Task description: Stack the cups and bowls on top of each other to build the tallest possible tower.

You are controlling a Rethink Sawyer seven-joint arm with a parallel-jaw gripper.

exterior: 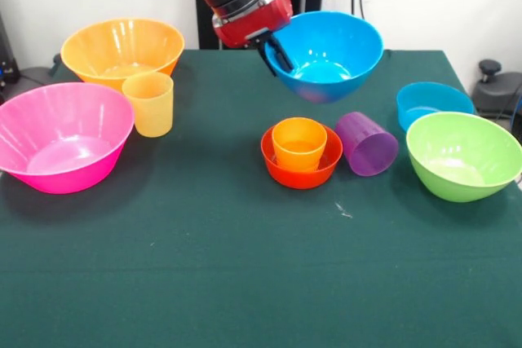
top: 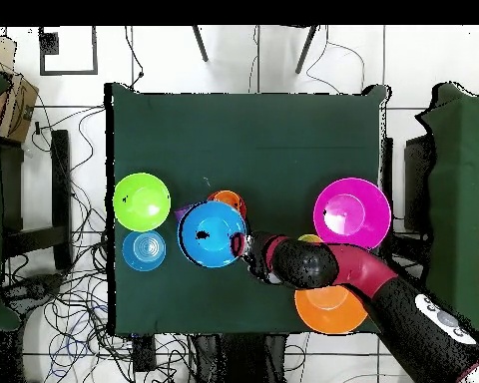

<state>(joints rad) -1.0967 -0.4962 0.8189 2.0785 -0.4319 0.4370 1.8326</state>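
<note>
Item: medium blue bowl (exterior: 330, 53), rim clamped in your hand (exterior: 276, 52), held aloft at 12 o'clock of the tower (exterior: 300, 152), seemingly for stacking.

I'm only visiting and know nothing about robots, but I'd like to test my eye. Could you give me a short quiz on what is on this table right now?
1. True or false: the medium blue bowl rests on the table.
2. What stands inside the small red-orange bowl?
A. the orange cup
B. the purple cup
C. nothing
3. Fill in: the purple cup lies on its ____.

Key:
1. False. The gripper holds it by the rim, above the table.
2. A
3. side
</note>
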